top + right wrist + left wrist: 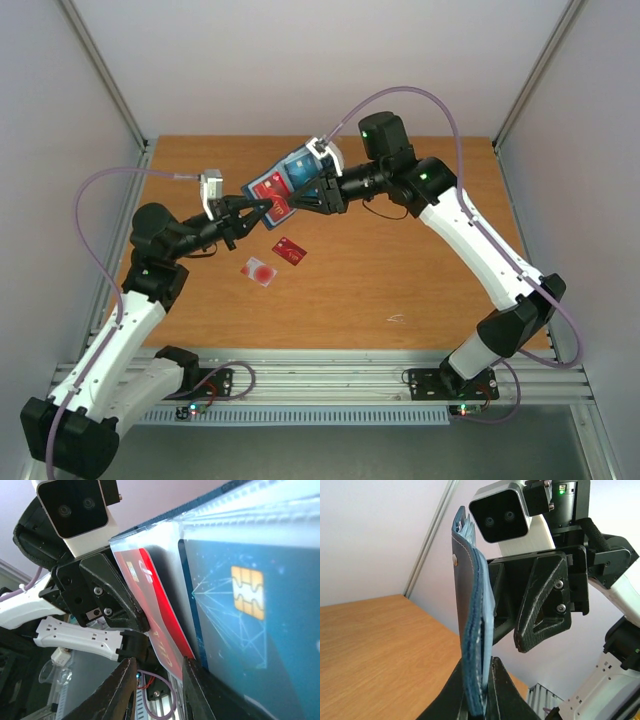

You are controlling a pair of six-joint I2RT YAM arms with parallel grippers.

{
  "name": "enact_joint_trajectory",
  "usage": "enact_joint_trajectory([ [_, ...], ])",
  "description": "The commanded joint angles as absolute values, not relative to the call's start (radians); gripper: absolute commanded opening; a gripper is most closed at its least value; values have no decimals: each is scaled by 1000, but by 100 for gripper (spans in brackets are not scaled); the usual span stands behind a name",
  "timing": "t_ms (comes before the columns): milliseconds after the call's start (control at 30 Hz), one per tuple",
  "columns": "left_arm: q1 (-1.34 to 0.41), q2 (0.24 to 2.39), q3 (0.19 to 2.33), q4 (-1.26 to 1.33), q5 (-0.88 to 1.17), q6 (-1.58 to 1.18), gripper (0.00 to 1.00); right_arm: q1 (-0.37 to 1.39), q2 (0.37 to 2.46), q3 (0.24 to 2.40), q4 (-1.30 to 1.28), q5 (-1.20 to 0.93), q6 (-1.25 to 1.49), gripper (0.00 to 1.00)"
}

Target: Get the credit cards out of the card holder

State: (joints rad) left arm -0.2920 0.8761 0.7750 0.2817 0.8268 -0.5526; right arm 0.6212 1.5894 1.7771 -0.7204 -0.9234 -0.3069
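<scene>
The dark navy card holder (292, 172) hangs open in the air between both arms. My left gripper (265, 208) is shut on its lower edge; the left wrist view shows the card holder (470, 605) edge-on, pinched between my fingers (506, 690). A red card (156, 611) and a teal-blue card (240, 625) with a gold chip sit in its pockets. My right gripper (158, 662) stands open, jaws apart around the red card's lower corner, which lies against one finger (197, 690). A second red card (289, 250) and a pale card with a red circle (259, 270) lie on the table.
The wooden table (400, 280) has grey walls on both sides and an aluminium rail along the near edge. The two wrists nearly meet at the holder; the right gripper's black fingers (540, 610) show close beside it in the left wrist view.
</scene>
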Motion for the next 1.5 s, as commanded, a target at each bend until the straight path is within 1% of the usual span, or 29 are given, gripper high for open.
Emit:
enact_joint_trajectory([
  [0,-298,862,790,413,946,-584,0,599,1558,1776,-714,-918,-325,28],
  [133,-298,866,789,421,948,-587,0,582,1546,1786,-752,-917,-355,31],
  [233,-299,866,791,421,948,-589,0,582,1556,1790,-771,-931,-363,31],
  [433,-299,871,793,416,938,-590,0,597,1550,1748,-709,-1040,-346,26],
  [533,-299,873,793,422,934,-593,0,598,1556,1743,-703,-1044,-344,23],
  [667,-299,875,799,423,940,-592,0,607,1575,1743,-715,-1042,-346,21],
  [733,-299,880,801,425,940,-592,0,618,1578,1747,-713,-1059,-353,17],
  [867,-300,879,801,420,935,-591,0,623,1559,1739,-671,-1122,-351,3],
  [1033,-299,873,794,415,928,-593,0,609,1530,1715,-647,-1126,-349,1],
  [1100,-299,868,790,411,925,-596,9,600,1529,1724,-670,-1113,-357,1],
  [1133,-299,865,788,413,924,-597,11,597,1529,1728,-686,-1106,-365,1],
  [1267,-300,862,783,419,928,-604,16,579,1524,1753,-742,-1080,-397,1],
  [1467,-299,858,779,423,928,-605,17,560,1522,1776,-794,-1051,-424,1],
])
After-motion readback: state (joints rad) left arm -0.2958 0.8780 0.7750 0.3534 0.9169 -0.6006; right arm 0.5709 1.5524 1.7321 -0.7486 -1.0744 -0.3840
